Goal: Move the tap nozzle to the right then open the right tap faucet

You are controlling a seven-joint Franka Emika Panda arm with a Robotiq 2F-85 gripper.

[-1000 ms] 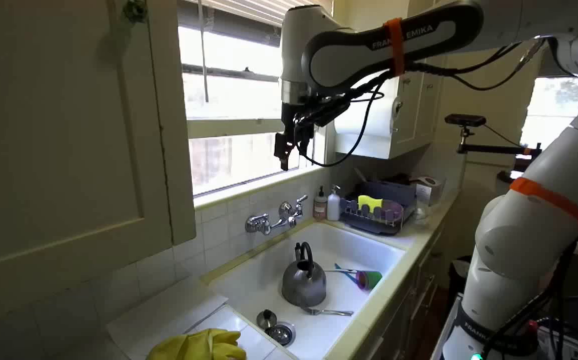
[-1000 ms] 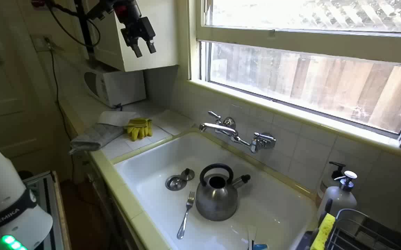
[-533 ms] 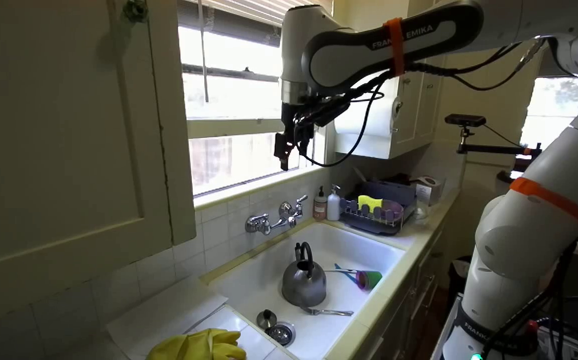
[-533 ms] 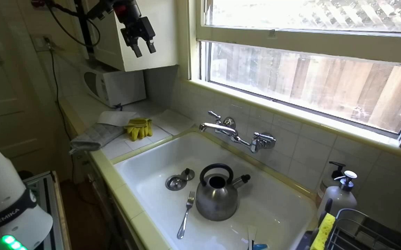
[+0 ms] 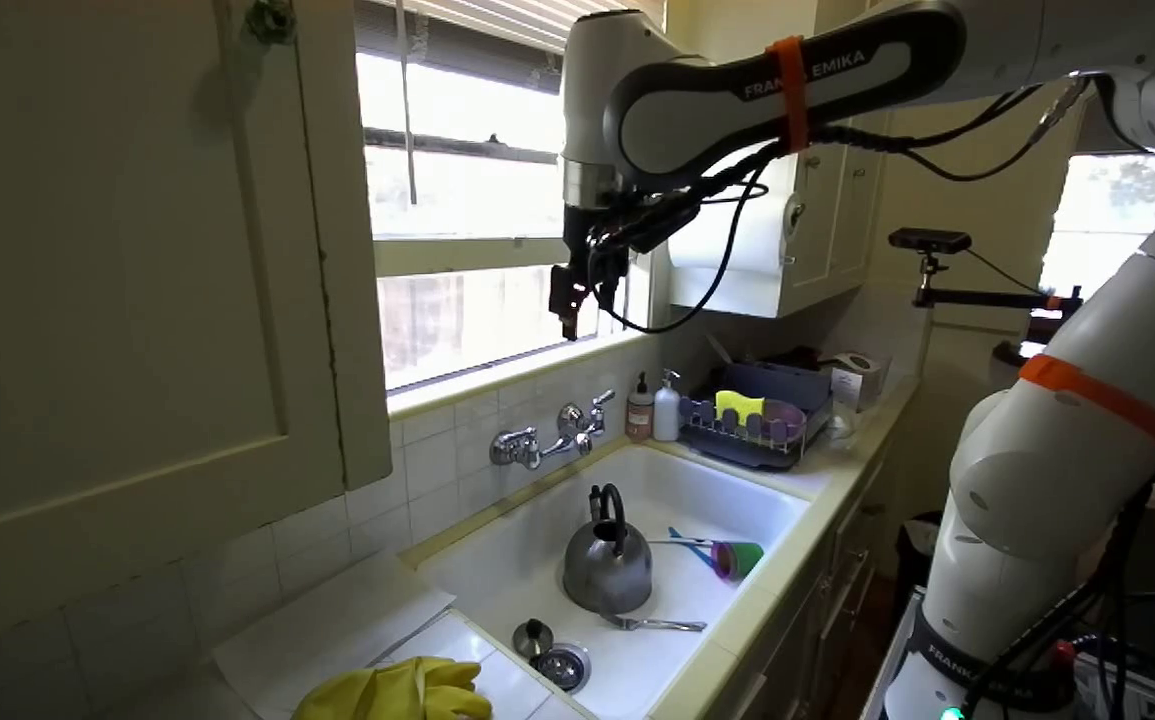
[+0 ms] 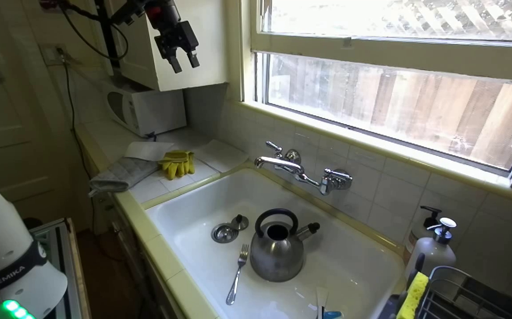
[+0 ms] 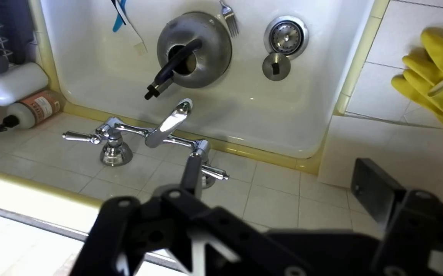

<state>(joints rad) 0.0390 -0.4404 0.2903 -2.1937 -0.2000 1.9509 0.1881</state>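
The chrome tap nozzle [image 6: 280, 163] projects from the middle of the wall-mounted faucet set; in the wrist view it [image 7: 169, 124] reaches out over the sink, near the kettle's spout. The right tap faucet [image 7: 81, 137] is the chrome handle on the soap bottles' side; it shows in both exterior views [image 5: 601, 400] [image 6: 336, 176]. The matching left handle [image 7: 215, 171] is partly behind one finger in the wrist view. My gripper [image 6: 185, 65] is open and empty, high above the faucet in front of the window, touching nothing. It also shows in an exterior view [image 5: 569, 328] and the wrist view [image 7: 284, 178].
A grey kettle [image 6: 278, 254] and a fork [image 6: 238, 274] lie in the white sink [image 6: 353, 283]. Soap bottles [image 6: 431, 252] and a dish rack [image 5: 752, 430] stand on the right. Yellow gloves [image 6: 178, 164] lie on the left counter. The window sill [image 6: 371, 139] runs above the faucet.
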